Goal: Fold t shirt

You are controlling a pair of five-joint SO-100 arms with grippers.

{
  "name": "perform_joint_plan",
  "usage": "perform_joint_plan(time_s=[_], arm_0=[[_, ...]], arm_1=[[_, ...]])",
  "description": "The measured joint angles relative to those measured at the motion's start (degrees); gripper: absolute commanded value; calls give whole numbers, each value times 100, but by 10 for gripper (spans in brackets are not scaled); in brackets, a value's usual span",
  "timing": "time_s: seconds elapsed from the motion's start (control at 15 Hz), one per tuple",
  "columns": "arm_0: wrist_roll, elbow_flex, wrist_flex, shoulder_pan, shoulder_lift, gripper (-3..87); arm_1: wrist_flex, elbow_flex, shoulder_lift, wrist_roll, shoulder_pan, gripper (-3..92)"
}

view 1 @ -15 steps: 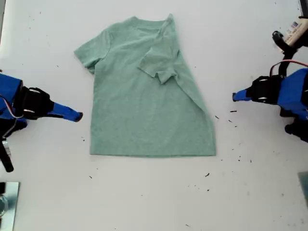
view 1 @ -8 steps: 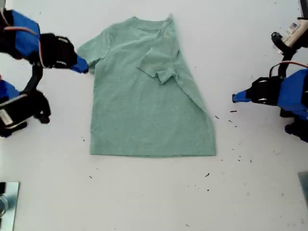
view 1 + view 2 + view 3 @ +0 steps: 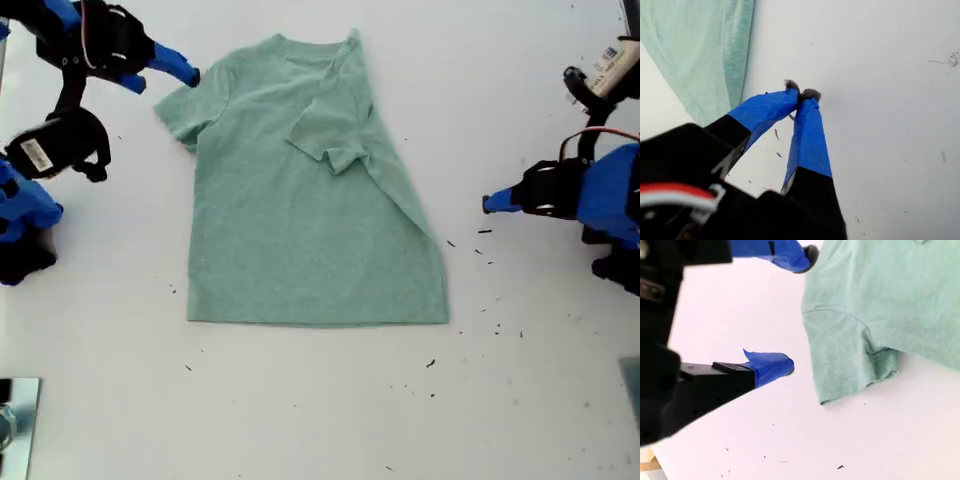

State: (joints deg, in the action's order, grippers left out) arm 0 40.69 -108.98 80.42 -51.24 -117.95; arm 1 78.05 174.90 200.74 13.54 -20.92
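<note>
T shirt [image 3: 305,200] flat on white counter [image 3: 300,410], one sleeve folded in; dark specks scattered. My first gripper [image 3: 802,94] pinched closed, empty; my second gripper [image 3: 799,310] spread wide beside sleeve.

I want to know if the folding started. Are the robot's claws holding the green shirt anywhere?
No, nothing is held. My second gripper is open beside the t shirt sleeve; my first gripper is shut on nothing, off the cloth.
</note>
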Motion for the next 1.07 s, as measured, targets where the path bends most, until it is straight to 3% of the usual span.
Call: perform_joint_plan(time_s=[0.53, 0.67, 0.8, 1.07], arm_0=[[193, -1705, -2083, -483, 1301, 261], [167, -1854, -2391, -483, 1617, 206], [211, -1881, -2602, -483, 1749, 8], [211, -1854, -2883, -325, 1556, -2]], arm_1=[[0, 0, 0, 35, 0, 24], [0, 0, 0, 35, 44, 24], [0, 0, 0, 35, 44, 24], [0, 0, 0, 79, 62, 24]])
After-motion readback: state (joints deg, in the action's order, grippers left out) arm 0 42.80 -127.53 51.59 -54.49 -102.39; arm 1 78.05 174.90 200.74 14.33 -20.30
